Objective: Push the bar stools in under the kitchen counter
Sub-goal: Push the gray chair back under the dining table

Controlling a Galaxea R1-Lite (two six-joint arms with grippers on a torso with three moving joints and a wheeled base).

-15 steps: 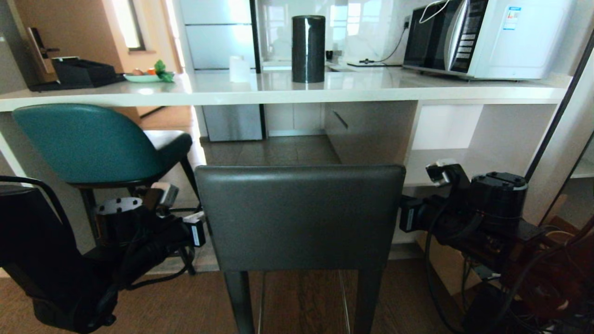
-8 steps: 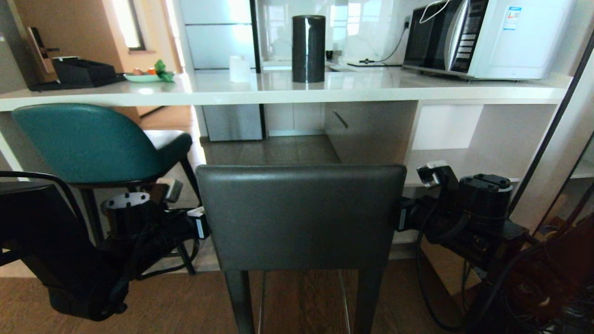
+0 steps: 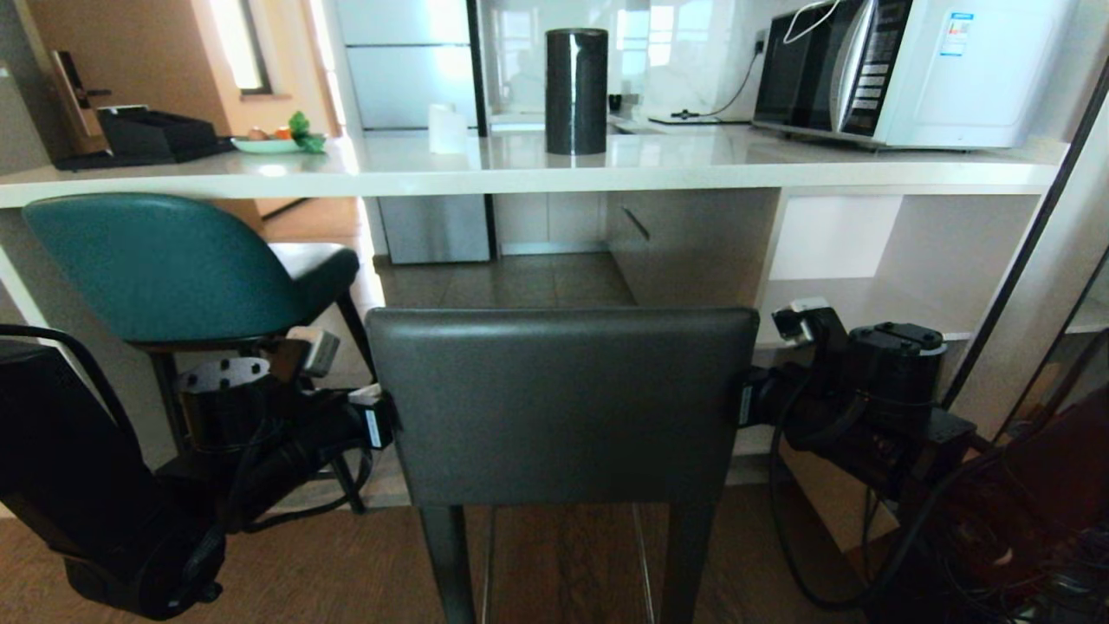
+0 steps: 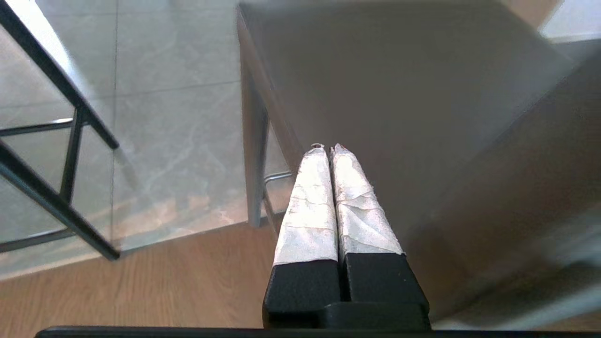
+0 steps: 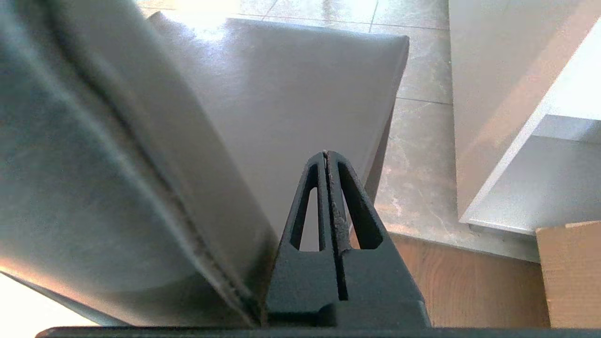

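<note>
The dark grey bar stool [image 3: 561, 403] stands in the middle, in front of the kitchen counter [image 3: 537, 169], with its back toward the robot and its seat [image 5: 300, 108] not yet under the slab, while the teal bar stool [image 3: 165, 264] stands to its left, just under the counter edge. The left gripper [image 4: 327, 149] is pressed closed and empty, its taped fingers [image 4: 310, 202] beside the left edge of the grey back. The right gripper [image 5: 326, 154] is also closed and empty, beside the right edge of the back.
</note>
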